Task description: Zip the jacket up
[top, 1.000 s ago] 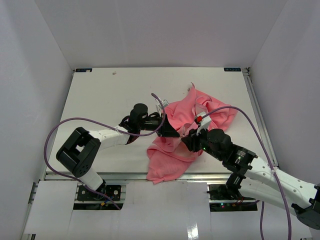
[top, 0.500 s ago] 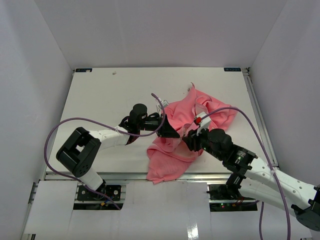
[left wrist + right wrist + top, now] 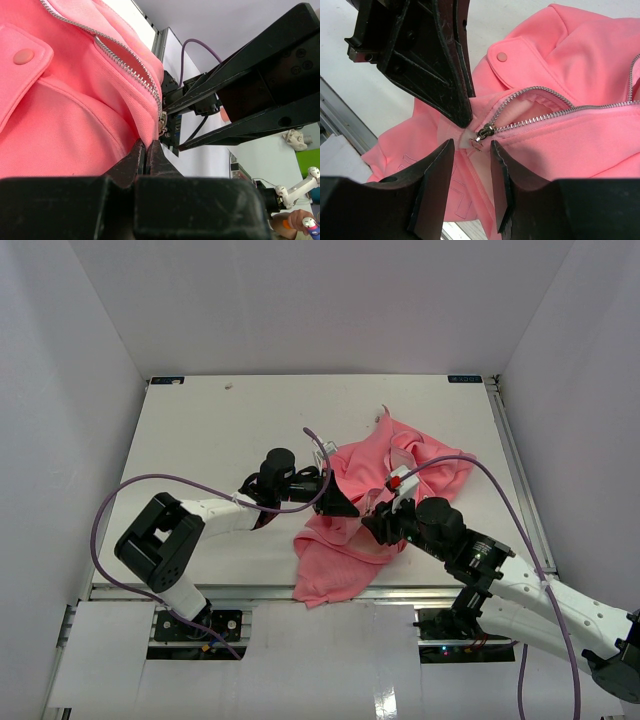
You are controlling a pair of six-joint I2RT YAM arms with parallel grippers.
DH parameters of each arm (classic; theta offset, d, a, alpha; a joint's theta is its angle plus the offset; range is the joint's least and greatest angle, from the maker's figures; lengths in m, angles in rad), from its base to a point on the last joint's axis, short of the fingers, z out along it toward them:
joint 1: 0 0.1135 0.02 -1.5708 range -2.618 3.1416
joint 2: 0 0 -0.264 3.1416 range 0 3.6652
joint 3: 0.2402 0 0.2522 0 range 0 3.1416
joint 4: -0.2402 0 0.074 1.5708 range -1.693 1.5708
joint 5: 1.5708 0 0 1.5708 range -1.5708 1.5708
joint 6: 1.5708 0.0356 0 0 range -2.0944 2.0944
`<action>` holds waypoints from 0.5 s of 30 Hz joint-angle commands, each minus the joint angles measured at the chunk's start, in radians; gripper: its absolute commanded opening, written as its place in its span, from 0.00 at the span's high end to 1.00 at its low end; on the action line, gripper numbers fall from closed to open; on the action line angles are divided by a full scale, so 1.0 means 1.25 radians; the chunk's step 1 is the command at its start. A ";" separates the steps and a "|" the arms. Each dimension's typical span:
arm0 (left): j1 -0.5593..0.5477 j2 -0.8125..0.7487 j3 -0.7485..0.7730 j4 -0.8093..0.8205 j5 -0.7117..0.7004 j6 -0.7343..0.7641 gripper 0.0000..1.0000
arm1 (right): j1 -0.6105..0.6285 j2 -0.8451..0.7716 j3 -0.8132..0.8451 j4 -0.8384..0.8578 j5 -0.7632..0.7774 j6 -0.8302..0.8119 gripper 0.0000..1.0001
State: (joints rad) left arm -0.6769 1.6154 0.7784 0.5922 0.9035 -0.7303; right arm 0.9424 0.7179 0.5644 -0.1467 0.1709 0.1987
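Observation:
The salmon-pink jacket lies crumpled at the table's middle right, with its front part open. My left gripper is shut on the jacket's bottom edge just below the zipper's foot; its jaws pinch the fabric. The silver zipper slider sits at the bottom of the metal teeth, with its small pull tab hanging loose. My right gripper is open, one finger on each side of the pull tab, not touching it. In the top view it meets the left gripper over the jacket.
A chest pocket flap with a pink snap lies above the zipper. The jacket's lower hem reaches the table's near edge. White walls enclose the table on three sides. Purple cables loop from both arms.

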 commanded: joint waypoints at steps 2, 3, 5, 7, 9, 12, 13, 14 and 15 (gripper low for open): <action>0.003 -0.006 -0.002 0.018 0.012 0.000 1.00 | -0.003 0.011 0.003 0.044 -0.016 0.001 0.59; 0.003 -0.007 -0.001 0.018 0.012 0.000 1.00 | -0.003 0.014 0.003 0.043 -0.013 0.001 0.59; 0.004 -0.008 -0.001 0.016 0.012 0.000 1.00 | -0.004 0.017 0.003 0.044 -0.007 -0.002 0.59; 0.003 -0.008 0.000 0.016 0.012 0.001 1.00 | -0.003 0.019 0.003 0.044 -0.004 -0.002 0.59; 0.004 -0.006 0.002 0.016 0.013 0.000 1.00 | -0.004 0.023 0.003 0.045 -0.004 -0.002 0.59; 0.004 -0.006 0.004 0.016 0.012 -0.001 1.00 | -0.004 0.028 0.001 0.054 -0.010 -0.003 0.59; 0.004 -0.006 0.004 0.015 0.012 -0.001 1.00 | -0.004 0.029 -0.001 0.058 -0.013 -0.003 0.59; 0.003 -0.006 0.003 0.015 0.012 -0.001 1.00 | -0.004 0.030 -0.002 0.061 -0.015 -0.003 0.59; 0.004 -0.004 0.002 0.017 0.012 0.000 1.00 | -0.004 0.032 -0.002 0.065 -0.014 -0.002 0.59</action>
State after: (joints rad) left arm -0.6765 1.6154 0.7784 0.5919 0.9046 -0.7315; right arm 0.9421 0.7515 0.5644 -0.1280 0.1647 0.1989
